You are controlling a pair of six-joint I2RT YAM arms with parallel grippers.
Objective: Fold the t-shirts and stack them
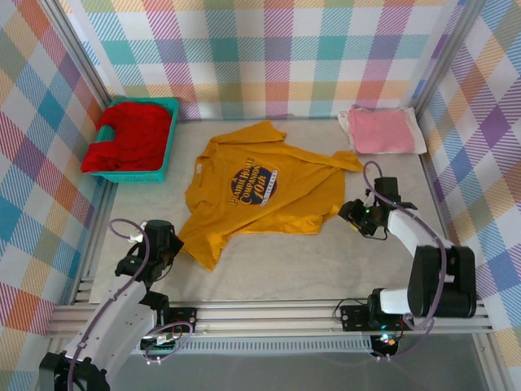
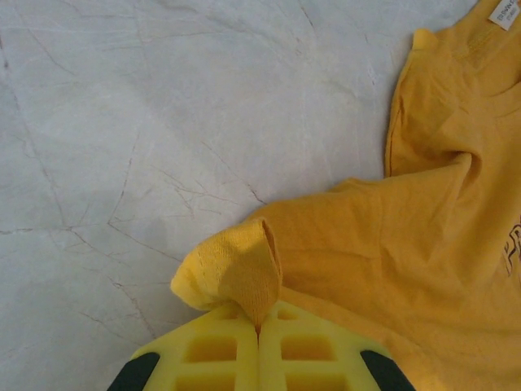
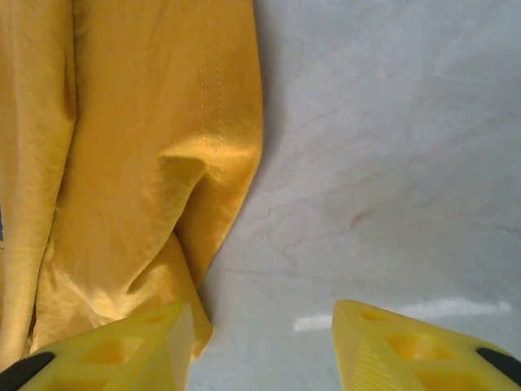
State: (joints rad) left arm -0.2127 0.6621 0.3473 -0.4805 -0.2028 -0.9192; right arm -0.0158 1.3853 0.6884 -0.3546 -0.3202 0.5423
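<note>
- The left tool (image 2: 259,330) is shut on the near sleeve cuff of the yellow shirt (image 2: 407,269), with a fold of cloth pinched between its fingers.
- The right tool (image 3: 262,318) is held parted and empty, with the hem's near corner lying just beside one finger.
- The yellow shirt is spread mid-tabletop (image 1: 326,261), its long axis running left to right, collar leftward, hem nearer the right arm.
- The pink shirt (image 1: 381,130) is laid folded at the far right, and the red shirt (image 1: 130,134) is heaped in the basket (image 1: 172,122).
</note>
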